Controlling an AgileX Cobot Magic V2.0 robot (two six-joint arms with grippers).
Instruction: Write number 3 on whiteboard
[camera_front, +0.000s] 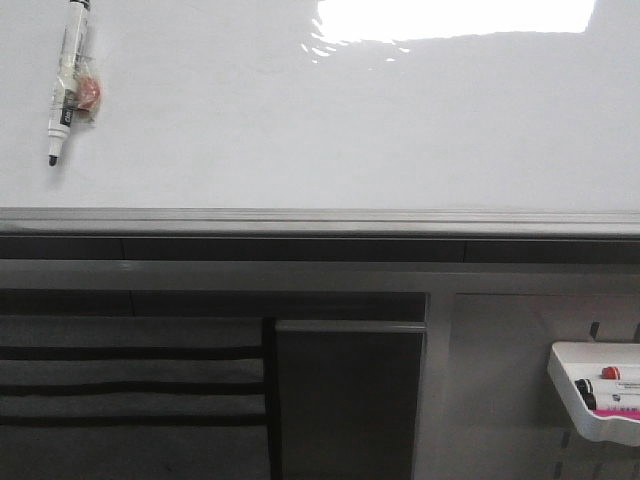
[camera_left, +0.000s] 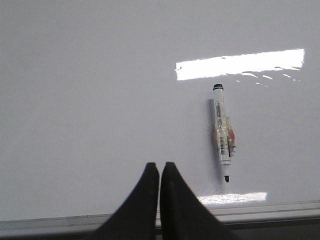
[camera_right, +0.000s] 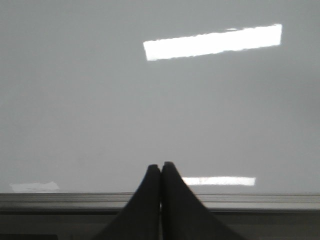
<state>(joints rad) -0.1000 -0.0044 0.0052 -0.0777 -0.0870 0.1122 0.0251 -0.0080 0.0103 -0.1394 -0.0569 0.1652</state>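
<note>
Whiteboard (camera_front: 330, 130) is blank — no 3 drawn yet. Marker (camera_front: 68, 85) sits uncapped at approx 10 o'clock, ready for pickup. Left gripper (camera_left: 160, 167) and right gripper (camera_right: 161, 167): fingers pressed together, empty — nothing grasped.

Blank whiteboard (camera_front: 320, 130), marker (camera_front: 68, 85), perhaps taped

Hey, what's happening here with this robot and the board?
Nothing is being handled yet. The whiteboard is blank, with no 3 written on it. An uncapped black marker lies on the board, on the robot's left. The left gripper and right gripper both have their fingers shut and empty near the board's edge rail. More markers sit in a small white tray at the lower right.
</note>
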